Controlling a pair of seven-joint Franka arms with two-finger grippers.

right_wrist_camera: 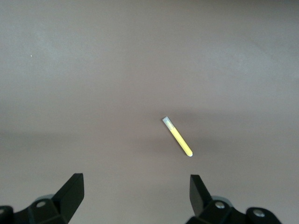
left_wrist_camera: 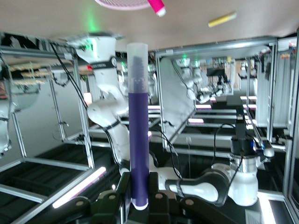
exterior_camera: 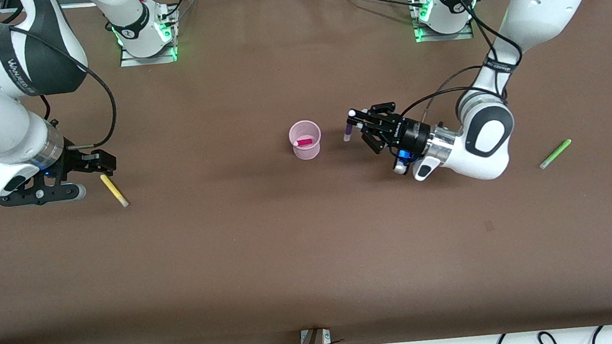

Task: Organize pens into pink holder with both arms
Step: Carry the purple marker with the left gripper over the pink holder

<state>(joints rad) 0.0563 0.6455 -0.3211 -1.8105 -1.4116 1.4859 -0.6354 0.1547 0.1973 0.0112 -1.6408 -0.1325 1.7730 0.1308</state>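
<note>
The pale pink holder (exterior_camera: 305, 145) stands mid-table with the magenta pen (exterior_camera: 303, 142) lying inside it. My left gripper (exterior_camera: 359, 127) is beside the holder, toward the left arm's end, turned sideways and shut on the dark purple pen (exterior_camera: 347, 131). In the left wrist view the purple pen (left_wrist_camera: 138, 121) sticks out between the jaws of the left gripper (left_wrist_camera: 139, 189), with the holder (left_wrist_camera: 122, 3) and magenta pen (left_wrist_camera: 157, 6) ahead. My right gripper (exterior_camera: 106, 162) is open and empty over the table by the yellow pen (exterior_camera: 114, 190). That pen (right_wrist_camera: 178, 136) lies ahead of the open right gripper (right_wrist_camera: 135, 184).
The light green pen (exterior_camera: 555, 153) lies on the brown table toward the left arm's end, nearer the front camera than the left arm's wrist. The yellow pen also shows in the left wrist view (left_wrist_camera: 222, 19). Both arm bases (exterior_camera: 147, 35) stand along the table's back edge.
</note>
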